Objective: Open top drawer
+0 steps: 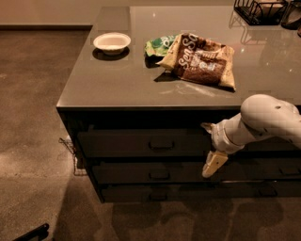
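The top drawer (127,143) is a wide dark-grey front just under the counter top, standing flush and shut, with a small rectangular pull (161,146) at its centre. My gripper (212,159) hangs from the white arm (263,120) that comes in from the right. It is in front of the drawer fronts, to the right of the pull and slightly below it, apart from the pull. It holds nothing that I can see.
Two slimmer drawer fronts (157,175) lie below. On the counter (103,89) sit a white bowl (112,42), a green bag (159,44), a brown snack bag (202,59) and a black wire basket (257,10). Brown floor (33,117) spreads left.
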Robot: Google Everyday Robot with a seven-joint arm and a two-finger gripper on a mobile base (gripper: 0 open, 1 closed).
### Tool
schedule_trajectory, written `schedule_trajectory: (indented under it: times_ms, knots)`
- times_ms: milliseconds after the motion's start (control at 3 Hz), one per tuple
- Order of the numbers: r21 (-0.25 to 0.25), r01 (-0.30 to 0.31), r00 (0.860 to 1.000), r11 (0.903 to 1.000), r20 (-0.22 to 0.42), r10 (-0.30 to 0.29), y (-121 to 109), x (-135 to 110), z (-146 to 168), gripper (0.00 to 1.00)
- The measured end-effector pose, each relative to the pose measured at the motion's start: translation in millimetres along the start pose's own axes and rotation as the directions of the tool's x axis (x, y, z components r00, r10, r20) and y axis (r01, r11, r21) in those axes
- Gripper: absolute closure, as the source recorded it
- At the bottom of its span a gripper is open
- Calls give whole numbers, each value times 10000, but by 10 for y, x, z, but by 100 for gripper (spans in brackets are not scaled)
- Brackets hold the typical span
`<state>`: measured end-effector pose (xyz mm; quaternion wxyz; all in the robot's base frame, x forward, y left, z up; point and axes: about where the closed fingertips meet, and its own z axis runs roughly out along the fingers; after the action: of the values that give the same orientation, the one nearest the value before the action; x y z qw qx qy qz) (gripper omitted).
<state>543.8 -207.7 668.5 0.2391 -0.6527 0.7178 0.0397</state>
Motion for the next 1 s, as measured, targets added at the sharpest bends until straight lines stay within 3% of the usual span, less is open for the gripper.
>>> schedule_trajectory:
  times_ms: [333, 667, 1000]
  knots:
    - [-45, -281, 9995, 9996, 169, 281, -77, 64, 245, 0]
    - [-71, -524, 9980, 9986, 341, 526, -158, 112, 436, 11]
    - [-95, -539, 9979, 9985, 357, 542, -153, 119, 451, 28]
